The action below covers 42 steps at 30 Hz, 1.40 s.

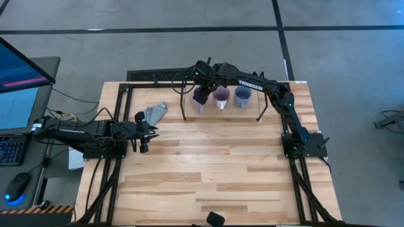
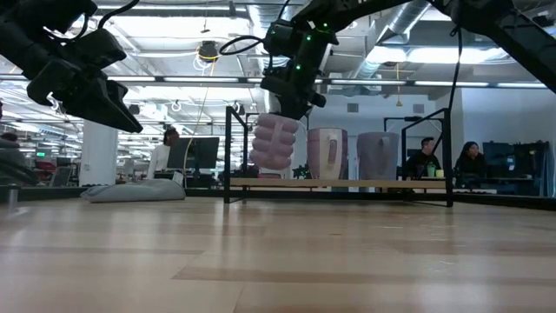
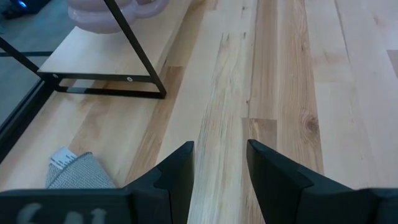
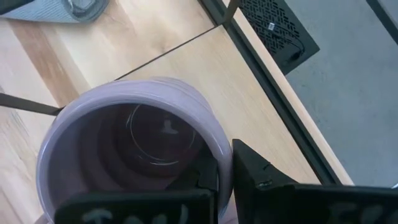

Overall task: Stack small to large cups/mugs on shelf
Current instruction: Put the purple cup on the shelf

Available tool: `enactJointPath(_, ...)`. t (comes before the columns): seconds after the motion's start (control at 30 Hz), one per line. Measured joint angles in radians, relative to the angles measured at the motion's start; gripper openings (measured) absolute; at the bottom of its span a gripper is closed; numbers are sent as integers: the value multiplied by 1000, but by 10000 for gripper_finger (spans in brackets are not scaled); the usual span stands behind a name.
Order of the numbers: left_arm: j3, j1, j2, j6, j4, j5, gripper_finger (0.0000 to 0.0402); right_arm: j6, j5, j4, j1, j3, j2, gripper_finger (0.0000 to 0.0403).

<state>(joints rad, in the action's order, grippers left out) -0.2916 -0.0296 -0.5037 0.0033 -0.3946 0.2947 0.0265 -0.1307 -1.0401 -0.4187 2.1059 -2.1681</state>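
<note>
The black-framed shelf (image 1: pixel 189 85) stands at the table's far side over a light wooden board (image 2: pixel 347 184). The purple mug (image 1: pixel 221 97) and the blue-grey mug (image 1: pixel 242 96) stand on the board by their bases. My right gripper (image 1: pixel 201 94) is shut on the pale lilac mug (image 2: pixel 274 142) at the shelf's left end, just above the board. My left gripper (image 1: pixel 149 131) is open and empty at the table's left side, short of the shelf. It also shows in its own wrist view (image 3: pixel 221 163). My right gripper holds the lilac mug by its rim (image 4: pixel 225 163), one finger (image 4: pixel 206 177) inside the mug and one (image 4: pixel 258 174) outside against the wall. The fingers come from above, pointing down. The mug hangs upright below them, its base a little clear of the board.
A grey folded wedge (image 1: pixel 156 112) lies on the table left of the shelf, near my left gripper. The shelf's thin legs (image 2: pixel 228 155) stand close to the held mug. A monitor and keyboard (image 1: pixel 12 148) sit off the table's left. A small black object (image 1: pixel 216 218) is at the near edge.
</note>
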Motion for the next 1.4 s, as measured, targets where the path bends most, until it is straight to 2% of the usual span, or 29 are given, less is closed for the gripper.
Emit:
enactJointPath(0.83, 0, 0, 0, 0, -2, 0, 139, -1, 2, -14, 7, 0, 0, 33)
enactJointPath(1.4, 0, 0, 0, -4, -8, 0, 139, -58, -19, 39, 9, 3, -54, 33)
